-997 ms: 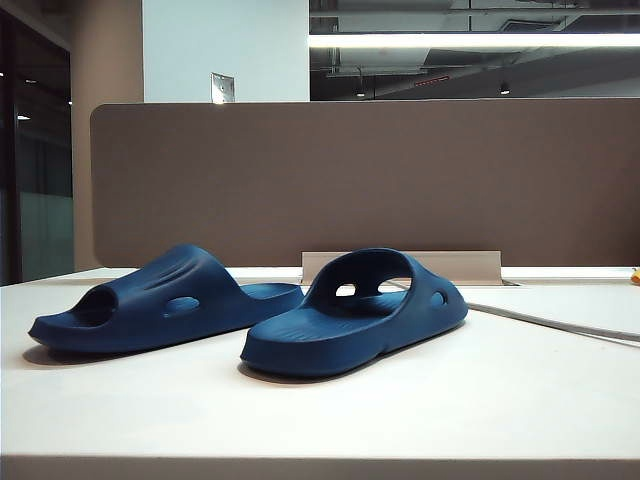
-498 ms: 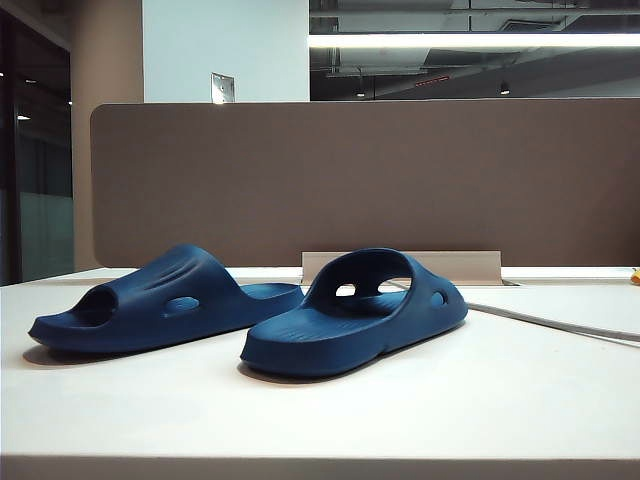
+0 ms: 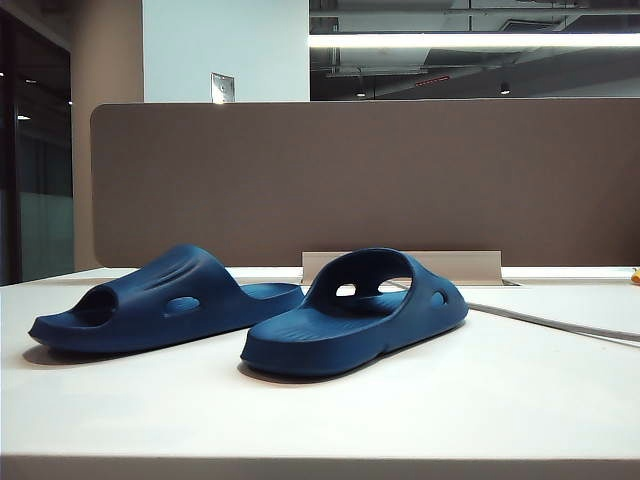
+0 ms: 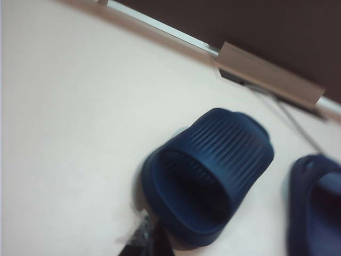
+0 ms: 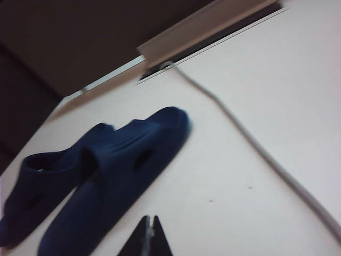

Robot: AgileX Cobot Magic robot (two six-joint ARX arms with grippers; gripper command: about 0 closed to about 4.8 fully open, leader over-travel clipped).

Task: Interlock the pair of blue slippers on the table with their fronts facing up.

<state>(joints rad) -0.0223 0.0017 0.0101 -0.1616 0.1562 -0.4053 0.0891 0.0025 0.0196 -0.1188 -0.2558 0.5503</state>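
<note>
The pair of blue slippers stands sole-down on the white table (image 3: 420,420), side by side and apart. The left slipper (image 3: 165,300) lies with its open toe toward the left. The right slipper (image 3: 355,315) shows its strap opening. Neither gripper appears in the exterior view. In the left wrist view my left gripper (image 4: 146,236) is a blurred dark tip, shut and empty, just short of the ridged left slipper (image 4: 213,176); the other slipper (image 4: 314,208) shows at the edge. In the right wrist view my right gripper (image 5: 149,220) is shut and empty, beside the right slipper (image 5: 117,181), with the left slipper (image 5: 42,181) behind it.
A brown partition panel (image 3: 360,180) runs along the table's far edge. A metal cable cover (image 3: 400,265) sits at its foot. A grey cable (image 3: 560,322) trails from there across the right part of the table. A small yellow thing (image 3: 635,276) shows at the far right edge.
</note>
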